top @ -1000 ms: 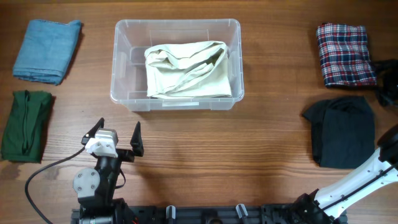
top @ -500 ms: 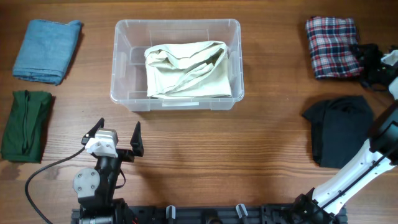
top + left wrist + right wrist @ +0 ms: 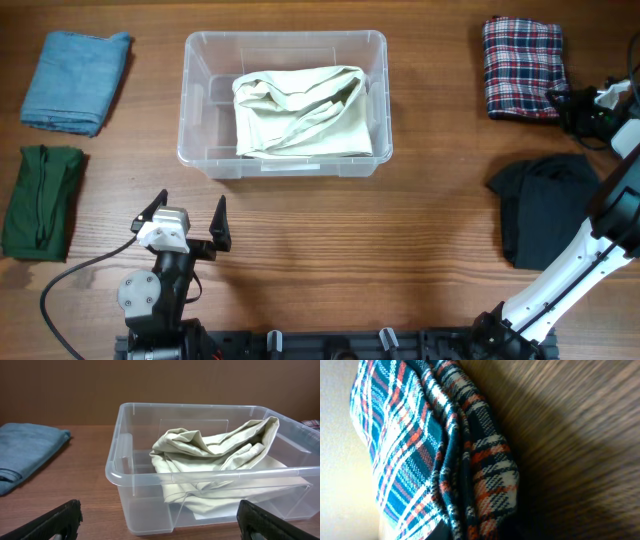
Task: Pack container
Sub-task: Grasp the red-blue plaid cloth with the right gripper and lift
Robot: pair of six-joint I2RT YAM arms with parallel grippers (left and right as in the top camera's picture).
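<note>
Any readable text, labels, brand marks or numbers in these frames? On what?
No text can be read anywhere.
white label on the near wall of the container: too small and washed out, no print legible in any view.
plaid cloth: woven pattern only, no tag or lettering showing.

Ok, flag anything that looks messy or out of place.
The cream cloth in the container lies bunched and rumpled, not folded flat. Nothing else stands out.
</note>
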